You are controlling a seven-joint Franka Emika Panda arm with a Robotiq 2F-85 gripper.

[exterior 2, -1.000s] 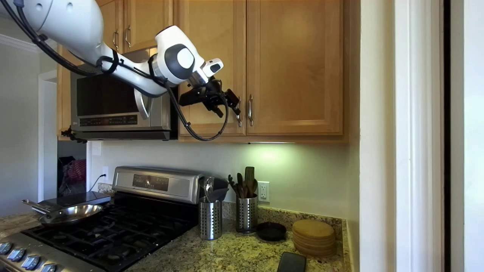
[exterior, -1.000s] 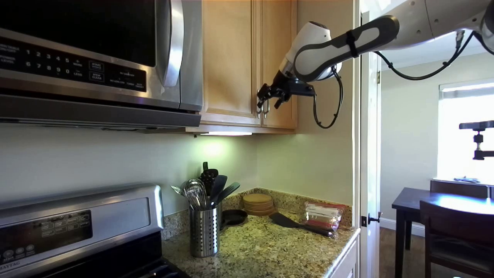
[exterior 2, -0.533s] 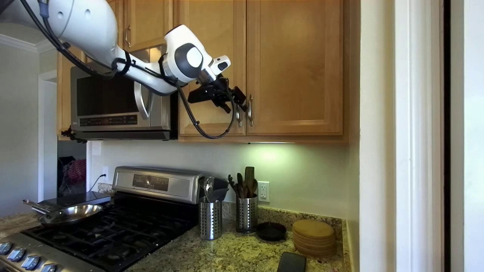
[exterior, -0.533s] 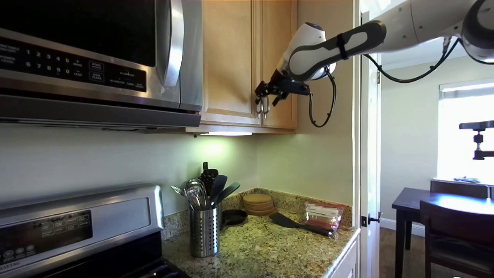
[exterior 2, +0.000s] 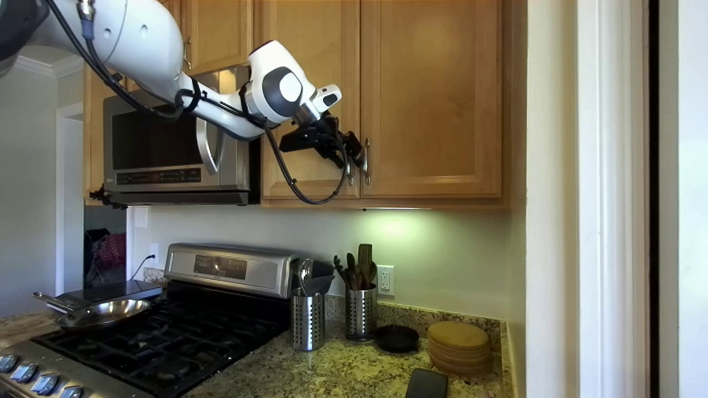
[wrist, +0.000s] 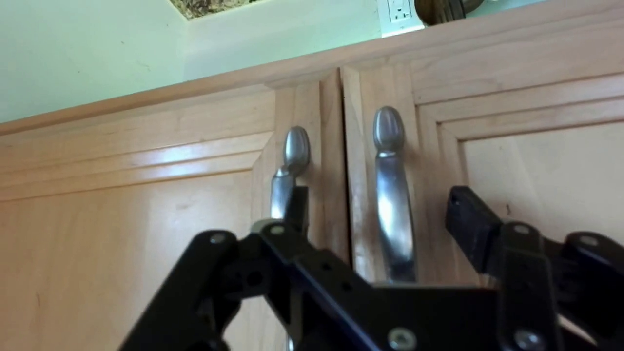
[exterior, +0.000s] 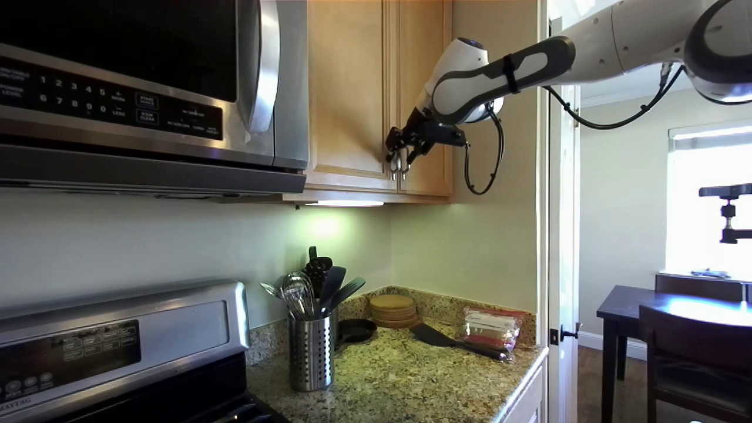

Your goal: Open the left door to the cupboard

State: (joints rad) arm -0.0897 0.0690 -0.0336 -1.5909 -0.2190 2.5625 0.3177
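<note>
We are in a kitchen with a pale wall, where a speckled stone worktop runs beneath a broad light-tan wooden wall cupboard. Left of the cupboard, in both exterior views, we see a stainless-steel microwave with a dark window; beneath the cupboard are a cylindrical perforated steel canister holding brown utensils, a small round black pan and a stack of round tan slabs.

The left door, a tall light-tan wooden panel with a recessed frame, fills the cupboard's left side and lies closed against it. The matching right door is closed too, on the cupboard's right side. The left door's slim vertical silver bar handle and the right door's matching handle sit low on the cupboard, either side of its middle seam.

In front of the cupboard hangs a white robot arm with dark grey trim, bearing a black two-fingered gripper beside the handles. In our wrist view, where the cupboard appears upside down, the jaws stand spread apart, with the left door's handle between them as we look. Bare wood of the cupboard shows on both sides of that handle, between it and each jaw. One jaw covers part of the right door's handle in that view; whether it touches the bar, we cannot tell.
</note>
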